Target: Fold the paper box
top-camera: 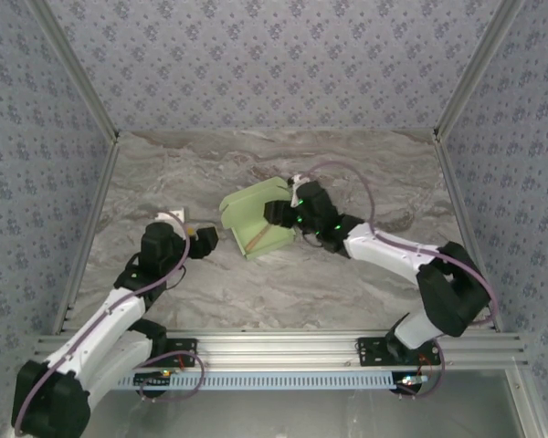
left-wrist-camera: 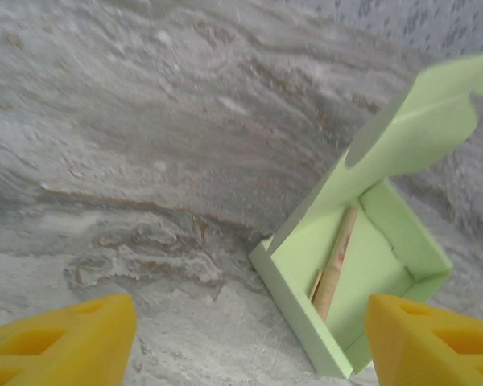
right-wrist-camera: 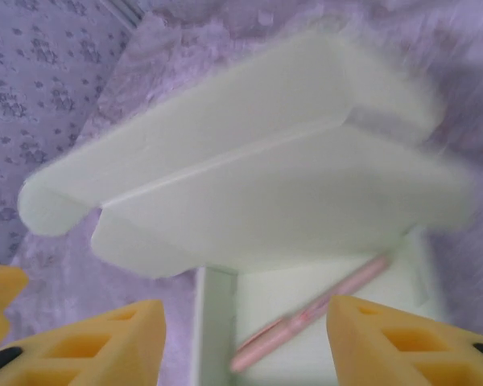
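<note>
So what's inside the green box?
A thin tan stick lies on the floor of the paper box. The raised flap leaves the inside open to view.

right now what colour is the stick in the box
Light tan stick, best seen in the left wrist view.

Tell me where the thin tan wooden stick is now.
The thin tan stick lies inside the open pale lime-green card box, mid-table in the top view, beside the right gripper.

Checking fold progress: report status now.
Left gripper open, off the pale lime-green card box. Right gripper open by its raised lid. Thin tan wooden stick inside.
</note>
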Controlling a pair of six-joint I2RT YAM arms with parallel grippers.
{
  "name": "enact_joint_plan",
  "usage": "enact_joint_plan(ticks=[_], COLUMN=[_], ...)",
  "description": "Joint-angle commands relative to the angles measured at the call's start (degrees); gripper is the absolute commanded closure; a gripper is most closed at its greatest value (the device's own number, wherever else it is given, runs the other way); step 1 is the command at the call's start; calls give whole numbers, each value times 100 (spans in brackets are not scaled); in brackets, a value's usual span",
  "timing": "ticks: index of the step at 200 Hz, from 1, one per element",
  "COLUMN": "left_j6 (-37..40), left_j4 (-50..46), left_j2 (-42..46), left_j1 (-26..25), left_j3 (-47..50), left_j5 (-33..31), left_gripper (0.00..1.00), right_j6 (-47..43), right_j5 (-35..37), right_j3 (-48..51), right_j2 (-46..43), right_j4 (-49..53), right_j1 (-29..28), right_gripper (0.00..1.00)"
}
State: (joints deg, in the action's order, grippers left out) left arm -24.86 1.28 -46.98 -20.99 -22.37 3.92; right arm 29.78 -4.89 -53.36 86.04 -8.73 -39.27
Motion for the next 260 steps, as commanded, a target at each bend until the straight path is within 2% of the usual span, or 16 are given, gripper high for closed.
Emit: enact_joint_plan(ticks=[1, 16, 46, 77, 95, 117, 133, 178, 226, 260], left_j6=[486, 732, 1116, 1556, 1599, 1651, 1675, 1789, 1809, 1776], left_j4=[940, 1026, 1044, 743, 733, 739, 760, 626, 709, 614], left_j2=[-386, -766, -1348, -1787, -2056, -2289, -2421, -2849, -3009, -3194], left_j1=[42, 43, 41, 34, 34, 16, 8, -32, -47, -69], left_j3=[-34, -245, -557, -970, -1156, -1288, -1377, -1721, -1796, -1971], left_j5=[422, 667, 925, 915, 952, 955, 968, 1052, 1057, 1050], left_gripper=[23, 22, 22, 22, 24, 33, 38, 65, 77, 86], right_j6=[-2524, -3135, -3617, -4135, -4255, -4368, -4495, -4656, -4626, -4398], right_j5=[-881, -1118, -1731, -2131, -2315, -2450, -2534, -2500, -2082, -1298], right_j3=[-148, -381, -429, -847, -1025, -1233, -1414, -1826, -1773, -1695], right_j2=[75, 269, 496, 1040, 1296, 1488, 1594, 1819, 1794, 1737], right_j4=[663, 880, 536, 701, 677, 677, 819, 1052, 1029, 913], right_j1=[592, 888, 1399, 1481, 1460, 1433, 1382, 1265, 1135, 940], right_gripper=[40, 39, 38, 39, 43, 47, 53, 69, 83, 89])
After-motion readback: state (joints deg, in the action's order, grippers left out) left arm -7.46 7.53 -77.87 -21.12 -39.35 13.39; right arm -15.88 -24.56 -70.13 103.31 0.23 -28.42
